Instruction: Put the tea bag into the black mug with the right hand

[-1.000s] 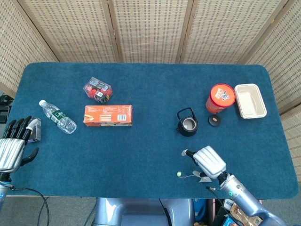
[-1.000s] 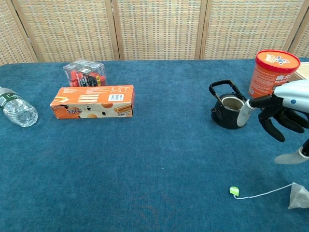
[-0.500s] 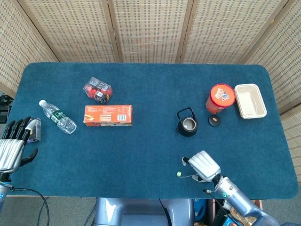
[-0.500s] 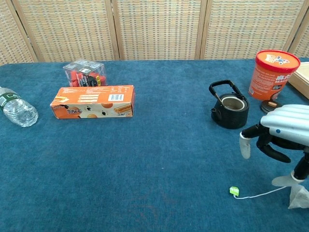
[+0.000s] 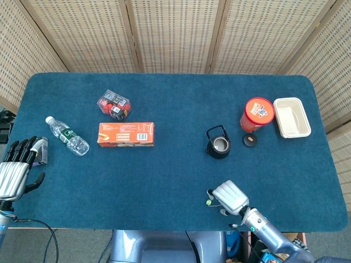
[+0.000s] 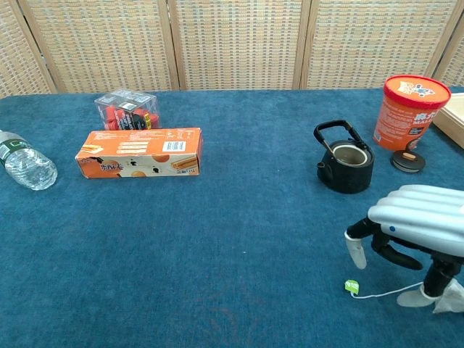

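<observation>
No legible writing on the orange box (image 6: 139, 162) or the orange canister (image 6: 407, 111); print too small to read. Tea bag (image 6: 451, 298) pale, at the near right edge of the blue surface (image 6: 217, 254), white string running to a green tag (image 6: 352, 286). Black mug (image 6: 345, 166) well behind, handle up. Right hand (image 6: 413, 222) lower and nearer than half a second ago, now hovering over the string, fingers apart and curled down, holding nothing. Left hand (image 5: 15, 170) unmoved, fingers spread.
</observation>
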`<move>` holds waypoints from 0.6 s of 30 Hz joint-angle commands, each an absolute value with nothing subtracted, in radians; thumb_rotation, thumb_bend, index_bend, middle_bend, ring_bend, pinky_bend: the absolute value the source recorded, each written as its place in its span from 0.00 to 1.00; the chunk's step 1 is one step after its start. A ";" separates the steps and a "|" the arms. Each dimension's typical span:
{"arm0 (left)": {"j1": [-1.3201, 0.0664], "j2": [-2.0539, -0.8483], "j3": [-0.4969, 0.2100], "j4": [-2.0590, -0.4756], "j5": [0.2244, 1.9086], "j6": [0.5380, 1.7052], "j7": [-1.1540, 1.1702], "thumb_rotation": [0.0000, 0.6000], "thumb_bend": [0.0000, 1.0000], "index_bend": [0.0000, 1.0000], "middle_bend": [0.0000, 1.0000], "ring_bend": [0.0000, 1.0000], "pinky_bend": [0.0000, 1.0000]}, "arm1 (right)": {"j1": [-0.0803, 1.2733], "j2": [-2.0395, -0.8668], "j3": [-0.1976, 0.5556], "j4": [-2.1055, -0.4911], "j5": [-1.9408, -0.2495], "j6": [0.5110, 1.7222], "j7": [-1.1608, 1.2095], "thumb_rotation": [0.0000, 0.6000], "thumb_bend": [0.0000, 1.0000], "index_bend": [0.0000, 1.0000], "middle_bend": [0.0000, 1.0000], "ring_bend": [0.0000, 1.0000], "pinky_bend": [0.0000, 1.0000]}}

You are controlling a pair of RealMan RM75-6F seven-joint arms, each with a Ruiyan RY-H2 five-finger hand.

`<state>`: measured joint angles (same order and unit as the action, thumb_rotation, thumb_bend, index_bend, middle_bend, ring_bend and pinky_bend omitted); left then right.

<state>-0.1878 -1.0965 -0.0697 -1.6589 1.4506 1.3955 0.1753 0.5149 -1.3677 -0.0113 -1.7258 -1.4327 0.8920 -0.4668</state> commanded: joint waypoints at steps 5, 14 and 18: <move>-0.184 -1.100 -0.066 -1.648 1.449 1.399 0.162 1.00 0.38 0.00 0.00 0.00 0.00 | 0.549 -1.414 0.007 -1.704 -1.347 0.857 -0.526 1.00 0.13 0.53 0.88 0.93 0.95; -0.181 -1.106 -0.065 -1.634 1.448 1.401 0.146 1.00 0.38 0.00 0.00 0.00 0.00 | 0.563 -1.436 0.011 -1.692 -1.305 0.862 -0.549 1.00 0.13 0.55 0.88 0.93 0.96; -0.181 -1.109 -0.062 -1.626 1.448 1.398 0.138 1.00 0.38 0.00 0.00 0.00 0.00 | 0.567 -1.448 0.008 -1.686 -1.291 0.867 -0.561 1.00 0.13 0.55 0.89 0.93 0.96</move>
